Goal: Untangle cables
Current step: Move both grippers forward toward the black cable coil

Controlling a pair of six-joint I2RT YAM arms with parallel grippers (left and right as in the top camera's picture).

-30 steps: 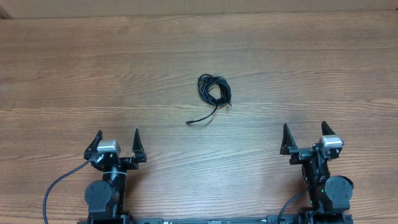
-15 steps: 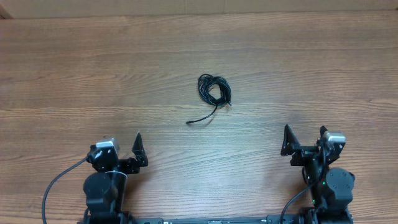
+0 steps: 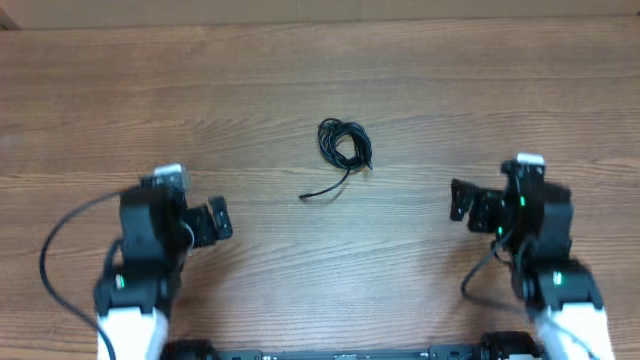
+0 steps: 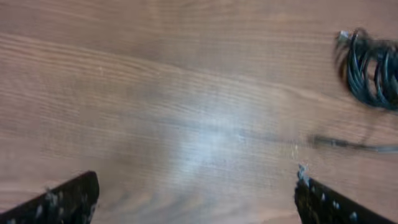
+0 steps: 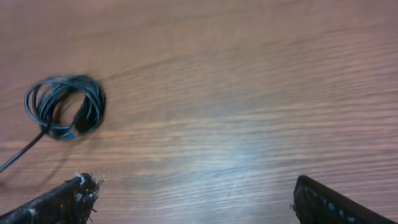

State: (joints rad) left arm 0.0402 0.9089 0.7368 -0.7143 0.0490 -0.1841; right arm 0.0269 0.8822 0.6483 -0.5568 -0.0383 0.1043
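Observation:
The cables (image 3: 343,143) are a small coil of thin black cord on the wooden table, with one loose tail ending in a plug (image 3: 305,197) toward the front left. The coil also shows at the upper right of the left wrist view (image 4: 372,68) and at the left of the right wrist view (image 5: 65,106). My left gripper (image 3: 190,222) is open and empty, left of and nearer than the coil; its fingers frame bare wood (image 4: 196,199). My right gripper (image 3: 487,205) is open and empty, to the right of the coil (image 5: 193,202).
The wooden table (image 3: 320,80) fills the view. A thick black arm cable (image 3: 50,260) loops beside the left arm, and another (image 3: 480,275) hangs by the right arm.
Both grippers have turned, staying at about the same height and close to where they were. The cable coil has not moved.

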